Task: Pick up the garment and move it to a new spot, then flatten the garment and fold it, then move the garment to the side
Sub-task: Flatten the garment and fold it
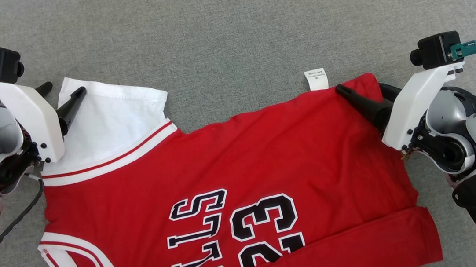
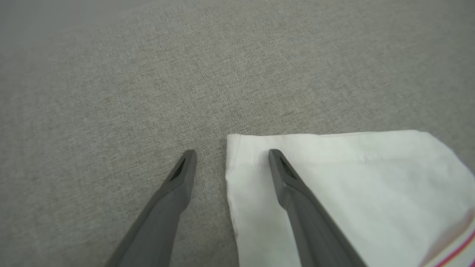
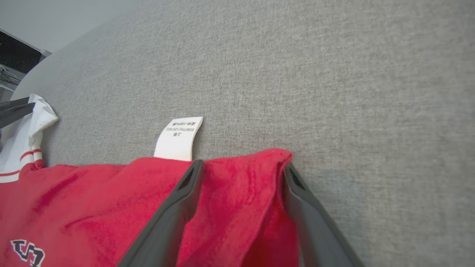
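Grey bench (image 1: 227, 28) carries the red garment (image 1: 266, 148), long axis left to right across frame centre. Left end effector (image 1: 65, 88), spread wide, straddles its upper-left corner; right end effector (image 1: 360, 87), spread wide, straddles its upper-right corner. Nothing gripped.

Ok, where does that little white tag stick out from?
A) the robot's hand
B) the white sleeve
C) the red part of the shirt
C: the white tag pokes out past the far edge of the red shirt, lying on the grey surface.
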### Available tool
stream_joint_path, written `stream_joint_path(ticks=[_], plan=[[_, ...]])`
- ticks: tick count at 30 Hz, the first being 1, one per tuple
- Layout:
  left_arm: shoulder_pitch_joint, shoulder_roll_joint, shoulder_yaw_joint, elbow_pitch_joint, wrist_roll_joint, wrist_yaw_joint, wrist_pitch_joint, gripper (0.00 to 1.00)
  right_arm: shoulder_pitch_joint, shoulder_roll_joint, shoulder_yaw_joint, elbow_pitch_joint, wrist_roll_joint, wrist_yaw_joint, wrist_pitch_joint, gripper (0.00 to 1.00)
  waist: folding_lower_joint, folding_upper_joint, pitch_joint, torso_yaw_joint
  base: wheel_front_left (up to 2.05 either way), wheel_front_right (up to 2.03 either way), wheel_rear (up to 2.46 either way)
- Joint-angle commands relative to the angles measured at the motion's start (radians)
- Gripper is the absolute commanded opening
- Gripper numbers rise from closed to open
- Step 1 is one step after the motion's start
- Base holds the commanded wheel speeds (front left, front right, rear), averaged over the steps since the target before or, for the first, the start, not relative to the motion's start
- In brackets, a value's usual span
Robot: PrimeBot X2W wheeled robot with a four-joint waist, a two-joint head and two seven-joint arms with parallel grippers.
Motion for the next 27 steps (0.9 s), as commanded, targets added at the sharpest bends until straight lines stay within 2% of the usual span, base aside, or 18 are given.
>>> stream_joint_path(ticks=[1, 2, 3, 4, 5, 6, 7, 8, 9, 10, 18, 27], plan=[[-0.011, 0.004, -0.015, 0.010, -0.020, -0.001, 0.003, 1.00, 0.032, 0.007, 0.024, 0.019, 0.006, 0.000, 0.016, 1.00, 0.0000, 0.0000, 0.002, -0.003, 0.00, 0.00, 0.00], [-0.012, 0.002, -0.027, 0.012, -0.026, -0.001, 0.008, 1.00, 0.034, 0.007, 0.028, 0.018, 0.010, 0.000, 0.017, 1.00, 0.0000, 0.0000, 0.002, -0.004, 0.00, 0.00, 0.00], [-0.016, 0.003, -0.037, 0.013, -0.033, -0.001, 0.008, 1.00, 0.036, 0.006, 0.032, 0.017, 0.013, 0.000, 0.019, 0.94, 0.0000, 0.0000, 0.002, -0.005, 0.00, 0.00, 0.00], [-0.019, 0.003, -0.046, 0.013, -0.041, -0.001, 0.005, 0.77, 0.037, 0.005, 0.034, 0.016, 0.015, 0.000, 0.020, 0.74, 0.0000, 0.0000, 0.001, -0.005, 0.00, 0.00, 0.00], [-0.021, 0.002, -0.054, 0.009, -0.050, -0.001, 0.001, 0.44, 0.038, 0.003, 0.036, 0.016, 0.018, 0.000, 0.021, 0.50, 0.0000, 0.0000, 0.000, -0.005, 0.00, 0.00, 0.00], [-0.024, 0.003, -0.062, 0.006, -0.058, -0.001, -0.005, 0.00, 0.038, 0.001, 0.038, 0.015, 0.020, 0.000, 0.019, 0.45, 0.0000, 0.0000, -0.002, -0.005, 0.00, 0.00, 0.00], [-0.027, 0.006, -0.070, 0.002, -0.065, -0.001, -0.011, 0.00, 0.038, -0.001, 0.039, 0.015, 0.020, 0.000, 0.017, 0.30, 0.0000, 0.0000, -0.004, -0.005, 0.00, 0.00, 0.00], [-0.027, 0.006, -0.070, 0.002, -0.065, -0.001, -0.011, 0.00, 0.038, -0.001, 0.039, 0.015, 0.020, 0.000, 0.017, 0.30, 0.0000, 0.0000, -0.004, -0.005, 0.00, 0.00, 0.00], [-0.032, 0.009, -0.078, -0.001, -0.072, -0.001, -0.018, 0.00, 0.036, -0.003, 0.039, 0.014, 0.016, 0.000, 0.008, 0.12, 0.0000, 0.0000, -0.006, -0.004, 0.00, 0.00, 0.00], [-0.036, 0.011, -0.086, -0.004, -0.079, -0.001, -0.026, 0.00, 0.034, -0.005, 0.039, 0.014, 0.014, 0.000, -0.001, 0.00, 0.0000, 0.0000, -0.008, -0.004, 0.00, 0.00, 0.00], [-0.051, 0.034, -0.152, -0.027, -0.123, -0.001, -0.089, 0.00, 0.019, -0.025, 0.046, 0.032, -0.001, 0.000, -0.114, 0.00, 0.0000, 0.0000, -0.046, 0.005, 0.00, 0.00, 0.00], [-0.044, 0.058, -0.221, -0.056, -0.183, -0.001, -0.125, 0.00, 0.037, -0.031, 0.093, 0.095, 0.028, 0.000, -0.265, 0.00, 0.0000, 0.0000, -0.154, 0.028, 0.00, 0.00, 0.00]])
